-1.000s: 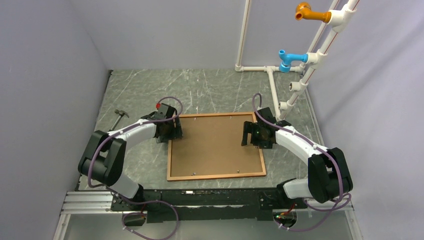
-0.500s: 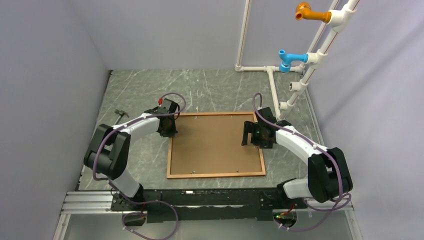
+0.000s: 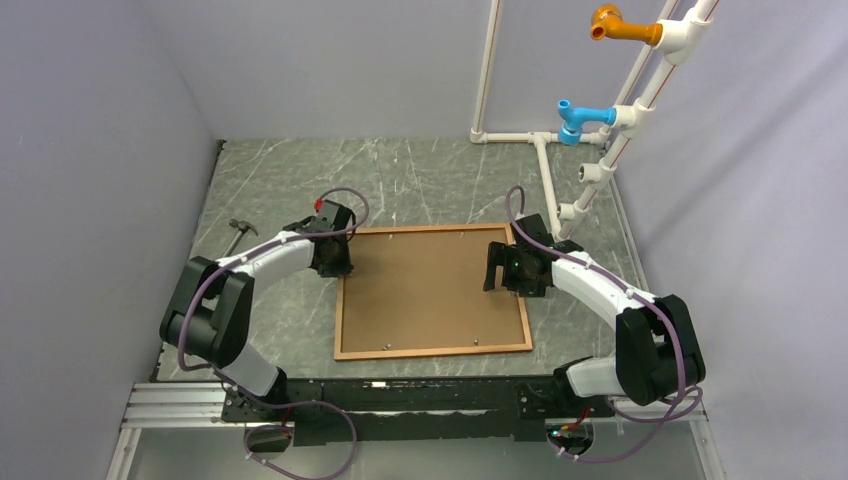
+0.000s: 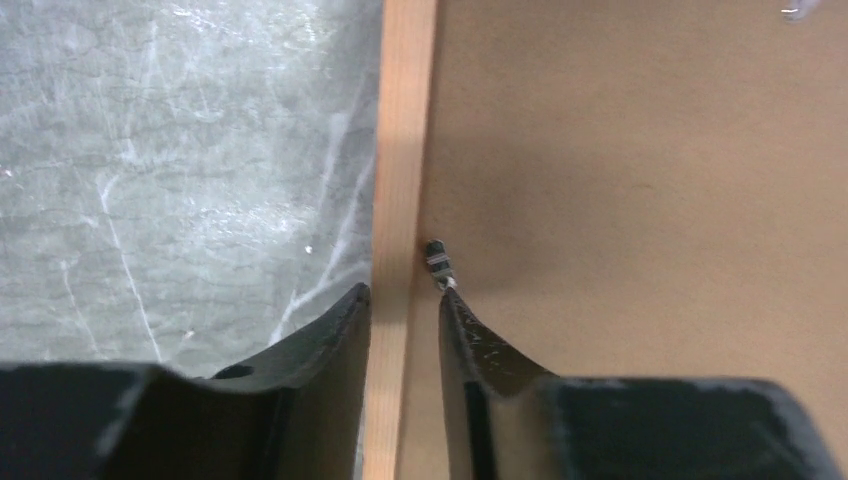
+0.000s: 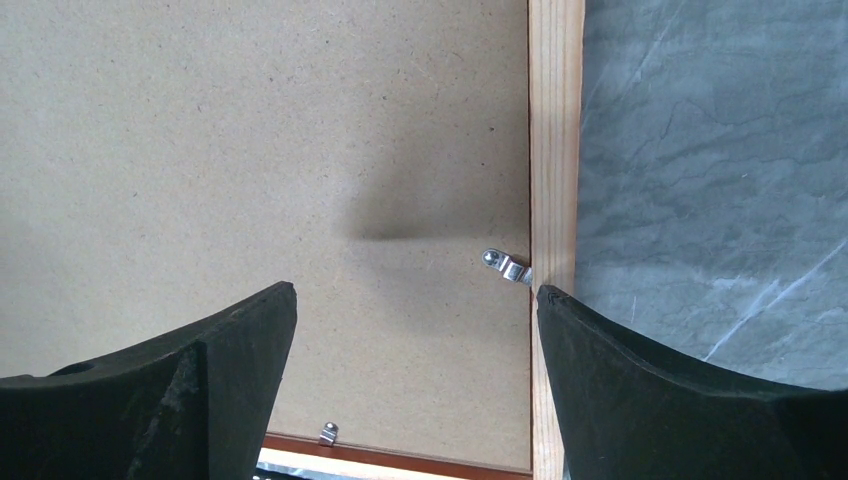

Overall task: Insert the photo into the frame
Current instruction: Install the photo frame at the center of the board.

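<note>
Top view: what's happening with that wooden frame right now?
The reddish-brown wooden picture frame lies face down on the grey marbled table, with the plain brown backing board seated in it. The left gripper straddles the frame's left rail, fingers close on both sides; whether it pinches is unclear. The right gripper hovers wide open over the right edge, by a small metal retaining clip. The photo itself is not visible.

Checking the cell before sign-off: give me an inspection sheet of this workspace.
Surface: grey marbled table.
Job's things: frame back up, brown backing board inside; photo not seen.
Clutter: hammer at left.
Grippers: left gripper jaws narrow astride left moulding, grip unclear; right gripper jaws wide over board.
Cables: purple cables along both arms.
Surroundings: white pipes, blue fitting, orange fitting, grey walls.
</note>
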Controlling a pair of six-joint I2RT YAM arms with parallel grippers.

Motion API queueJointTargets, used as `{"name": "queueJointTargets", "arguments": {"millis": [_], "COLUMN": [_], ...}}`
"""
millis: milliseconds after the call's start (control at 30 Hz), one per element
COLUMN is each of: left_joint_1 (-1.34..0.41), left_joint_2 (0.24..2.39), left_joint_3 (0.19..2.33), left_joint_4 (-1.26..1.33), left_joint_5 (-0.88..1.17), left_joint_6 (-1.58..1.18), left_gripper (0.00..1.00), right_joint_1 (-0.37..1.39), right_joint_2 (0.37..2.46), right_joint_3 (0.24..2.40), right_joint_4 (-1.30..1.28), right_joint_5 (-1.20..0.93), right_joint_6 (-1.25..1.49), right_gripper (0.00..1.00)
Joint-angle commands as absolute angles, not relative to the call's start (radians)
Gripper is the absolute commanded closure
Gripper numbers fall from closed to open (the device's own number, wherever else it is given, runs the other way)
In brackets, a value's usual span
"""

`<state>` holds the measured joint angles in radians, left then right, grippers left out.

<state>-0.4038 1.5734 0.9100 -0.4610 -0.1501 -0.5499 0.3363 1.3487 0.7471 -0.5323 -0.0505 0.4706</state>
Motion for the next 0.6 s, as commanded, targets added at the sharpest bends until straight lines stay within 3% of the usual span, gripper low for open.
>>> {"name": "queueJointTargets", "arguments": {"millis": [0,200,567], "left_joint_1": [-0.41,-0.411,-0.413], "left_joint_2": [1.466,1.453,1.619], "left_joint_3": [0.92,0.938,0.983], "left_joint_4": [-0.45,-0.438,-0.464], "left_joint_5": [-0.1,-0.089,-0.157], "left_joint_6": [-0.581,-0.586,-0.629], "left_gripper": [0.6,0.37,0.39], "right_joint_1": [0.331,0.332,0.33], "right_joint_2": [1.351,1.36,1.374], "right_joint_3": [0.743,0.733,0.734], "right_joint_4": [-0.536,-0.527,-0.523], "right_joint_5": [-0.056,-0.058,-0.067], "right_joint_6": [0.459,0.456,0.449], "right_gripper": [0.08,0.08,0.08]}}
